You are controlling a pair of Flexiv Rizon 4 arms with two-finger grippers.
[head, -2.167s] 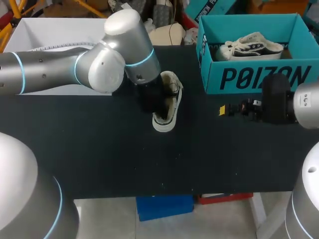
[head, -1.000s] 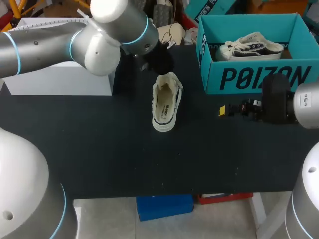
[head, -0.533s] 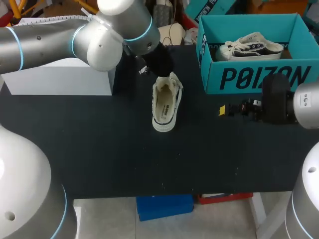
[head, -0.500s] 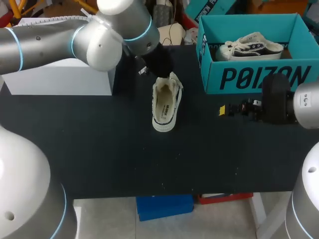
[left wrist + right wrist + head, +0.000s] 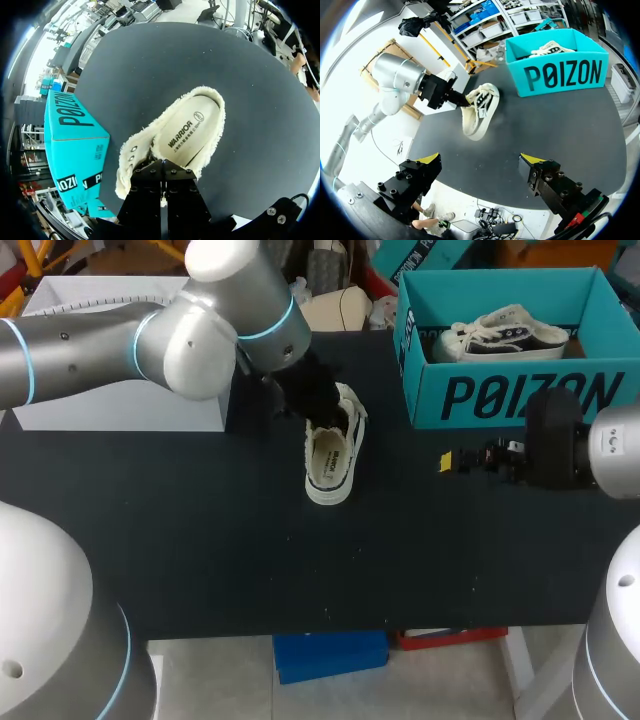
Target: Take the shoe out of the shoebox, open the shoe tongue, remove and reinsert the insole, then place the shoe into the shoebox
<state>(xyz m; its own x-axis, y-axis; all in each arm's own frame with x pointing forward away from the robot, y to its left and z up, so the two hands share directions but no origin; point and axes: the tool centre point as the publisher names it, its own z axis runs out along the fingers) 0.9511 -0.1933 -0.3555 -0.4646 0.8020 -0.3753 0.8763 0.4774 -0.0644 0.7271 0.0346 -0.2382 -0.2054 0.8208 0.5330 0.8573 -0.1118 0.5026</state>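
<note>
The right gripper (image 5: 480, 162) hangs wide open and empty to the right of the shoe (image 5: 328, 462). The shoe lies mid-table, heel near and toe far, with its insole (image 5: 187, 132) in place. The left gripper (image 5: 462, 101) is down at the far, laced end. I cannot tell whether it has hold of the tongue, which it hides. This looks like the tongue-opening step: draw the tongue up and toward the toe gently, so the light shoe does not drag, and perhaps steady the heel from the right.

Far right stands the shoebox (image 5: 520, 395) with a second shoe (image 5: 500, 332) inside, and far left a white box (image 5: 90, 300). Neither blocks the work.
</note>
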